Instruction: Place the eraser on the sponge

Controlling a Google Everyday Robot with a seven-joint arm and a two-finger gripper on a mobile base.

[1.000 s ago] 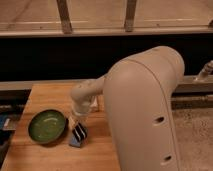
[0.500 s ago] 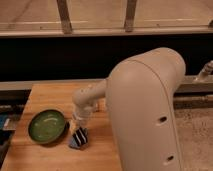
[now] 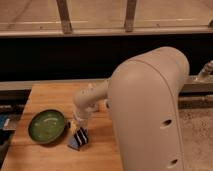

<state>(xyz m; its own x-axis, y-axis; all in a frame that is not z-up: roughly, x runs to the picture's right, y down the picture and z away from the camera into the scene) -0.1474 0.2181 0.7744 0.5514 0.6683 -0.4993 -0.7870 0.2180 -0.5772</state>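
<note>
Tool (image 3: 79,131) is down low over the front-middle of the bench (image 3: 50,95), just right of the green bowl (image 3: 47,125). It hangs from the cream wrist that curves down from the arm (image 3: 150,110). Can't tell if the tool is open, closed or gripping; its tip merges with the dark block under it.

Eraser (image 3: 81,135): black with white stripes, right at the tool tip and tilted. It sits over the upper right part of the sponge (image 3: 73,144). Can't confirm it's resting flat.

Sponge: light blue, flat on the bench. Its lower left corner pokes out from under the eraser, close to the bowl's right rim but apart from it.

Bowl looks upright, nothing visible inside. The arm's big housing blocks the right half of the bench. Speckled floor (image 3: 200,135) at far right.
</note>
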